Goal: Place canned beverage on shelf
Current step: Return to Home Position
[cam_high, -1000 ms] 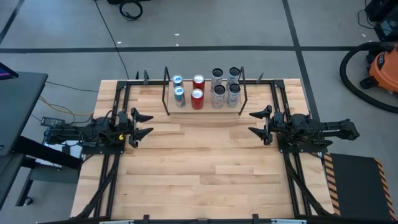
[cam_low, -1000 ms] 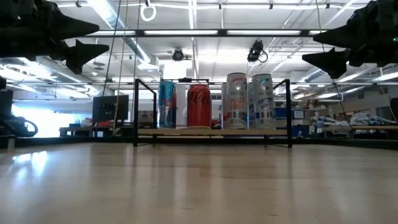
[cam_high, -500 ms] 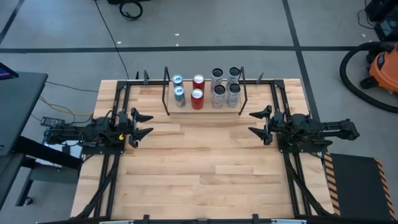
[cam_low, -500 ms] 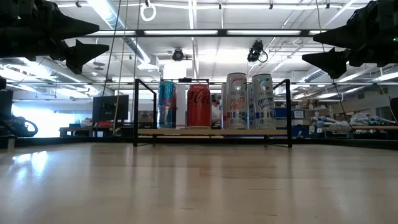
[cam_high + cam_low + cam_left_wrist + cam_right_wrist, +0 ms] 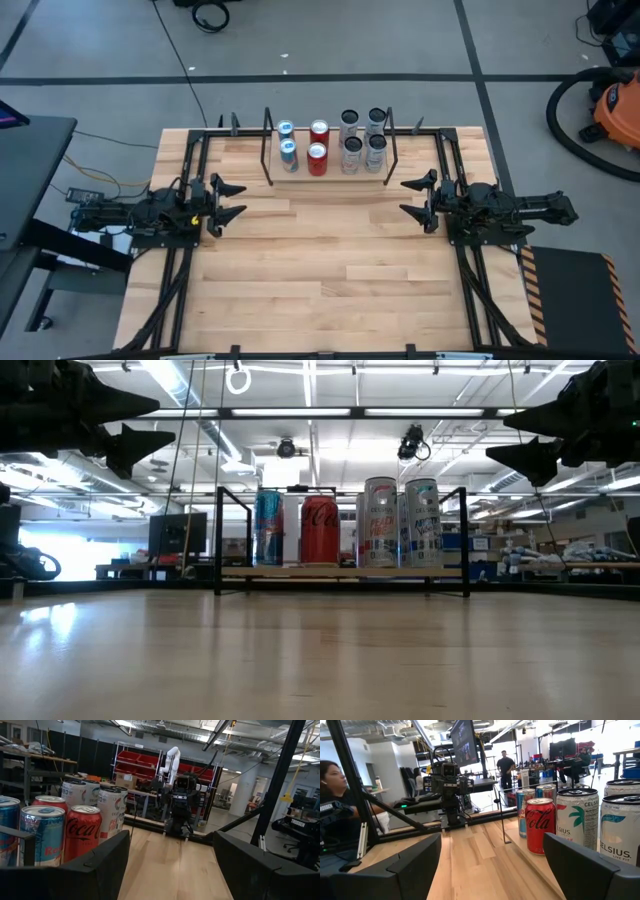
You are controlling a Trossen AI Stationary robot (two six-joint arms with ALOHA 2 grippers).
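Note:
The shelf (image 5: pixel 330 180) is a low wood plank with black rods at the table's far middle. Several cans stand upright on their bases on it: blue ones (image 5: pixel 289 153) at the left, red ones (image 5: pixel 317 158) beside them, silver-white ones (image 5: pixel 352 152) at the right. The low view shows the blue (image 5: pixel 267 527), red (image 5: pixel 320 530) and white (image 5: pixel 380 522) cans in a row. My left gripper (image 5: pixel 230 200) hovers open at the table's left side, level and pointing toward the middle. My right gripper (image 5: pixel 417 197) hovers open at the right side, facing it. Neither has anything between its fingers.
Black frame rails (image 5: pixel 185 260) run along the table's left and right sides under the arms. Bare tabletop (image 5: pixel 320 260) lies between the grippers and toward the near edge. People (image 5: pixel 335 780) show in the room beyond the table. A vacuum (image 5: pixel 605 105) stands on the floor at the right.

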